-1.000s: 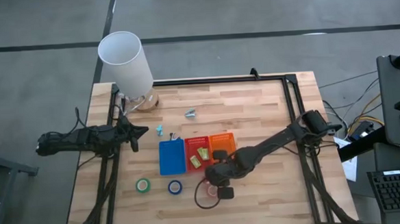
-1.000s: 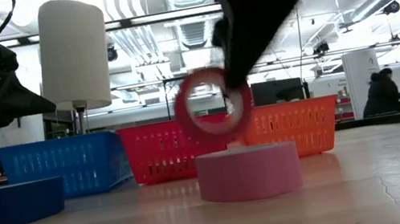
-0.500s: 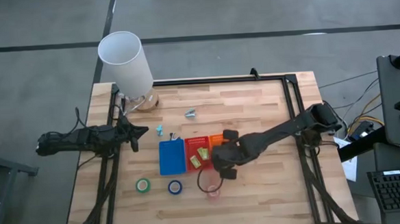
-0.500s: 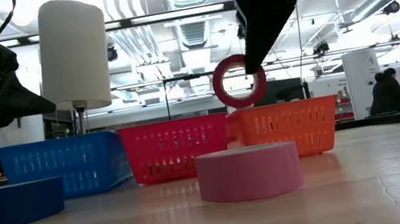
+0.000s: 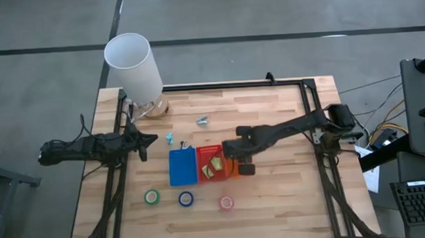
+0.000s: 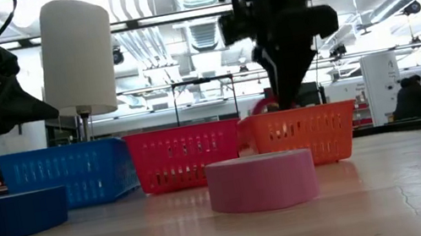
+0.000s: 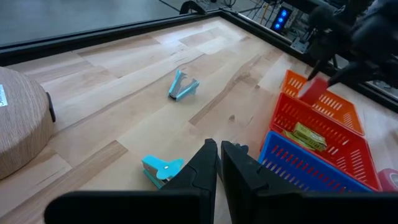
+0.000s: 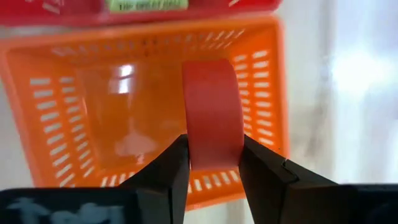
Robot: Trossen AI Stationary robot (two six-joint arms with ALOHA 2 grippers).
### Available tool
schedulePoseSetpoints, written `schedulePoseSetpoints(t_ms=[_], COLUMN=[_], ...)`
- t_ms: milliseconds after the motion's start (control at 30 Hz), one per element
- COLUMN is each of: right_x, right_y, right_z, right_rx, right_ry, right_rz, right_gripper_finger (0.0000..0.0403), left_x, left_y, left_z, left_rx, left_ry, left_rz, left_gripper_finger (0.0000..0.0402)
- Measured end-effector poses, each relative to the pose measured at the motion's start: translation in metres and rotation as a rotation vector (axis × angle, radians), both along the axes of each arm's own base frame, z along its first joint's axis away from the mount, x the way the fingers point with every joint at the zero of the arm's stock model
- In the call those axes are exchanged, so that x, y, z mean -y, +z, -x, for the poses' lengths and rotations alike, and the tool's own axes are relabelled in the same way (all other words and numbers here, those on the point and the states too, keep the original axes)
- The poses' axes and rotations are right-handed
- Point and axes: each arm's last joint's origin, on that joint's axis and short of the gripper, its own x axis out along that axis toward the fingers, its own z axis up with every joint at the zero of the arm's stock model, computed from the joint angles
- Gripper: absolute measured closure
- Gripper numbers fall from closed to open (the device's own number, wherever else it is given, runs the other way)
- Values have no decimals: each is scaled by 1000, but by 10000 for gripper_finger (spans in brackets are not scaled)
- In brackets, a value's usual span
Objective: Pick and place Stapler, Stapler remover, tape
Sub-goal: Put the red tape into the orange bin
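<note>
My right gripper (image 5: 234, 160) hangs over the orange basket (image 8: 93, 99) and is shut on a red tape roll (image 8: 213, 106). In the low view the roll (image 6: 270, 104) shows just above the orange basket's rim (image 6: 295, 112). A pink roll (image 5: 226, 203), a blue roll (image 5: 185, 199) and a green roll (image 5: 152, 197) lie flat on the table near its near edge. A small teal stapler and a pale blue staple remover (image 5: 202, 120) (image 5: 171, 138) lie farther back. My left gripper (image 5: 149, 140) waits shut above the table's left side, touching nothing. My right gripper pinches the red roll between its two fingers (image 8: 171, 158), one on each flat side, with the outer band (image 8: 213, 134) facing the wrist camera. The fingers come from above, pointing down. The roll stands on edge, lifted clear over the orange basket's inside.
The blue basket (image 5: 182, 166), the red basket (image 5: 210, 163) with yellow-green blocks, and the orange basket stand side by side mid-table. A white lamp (image 5: 133, 65) stands at the far left corner. A black frame (image 5: 314, 106) rims the table. A person (image 6: 407, 98) is far behind.
My right gripper has carried the red roll from above the pink roll toward the far edge, up over the orange basket, then down until the roll sits at the basket's rim. The pink roll has stayed on the table.
</note>
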Motion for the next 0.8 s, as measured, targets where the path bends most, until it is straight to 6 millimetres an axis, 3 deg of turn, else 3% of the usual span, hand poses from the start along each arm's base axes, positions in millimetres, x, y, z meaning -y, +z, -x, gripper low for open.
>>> schedulePoseSetpoints(t_ms=[267, 800], right_x=[17, 18], right_y=[-8, -5], right_z=[2, 0], right_rx=[-15, 16], right_ry=[-19, 0], right_rz=[0, 4], right_gripper_finger=[283, 257], left_x=[0, 0], left_y=[0, 0], left_z=[0, 0], left_rx=[0, 0], left_ry=[0, 0], left_rz=[0, 0], left_gripper_finger=[376, 376])
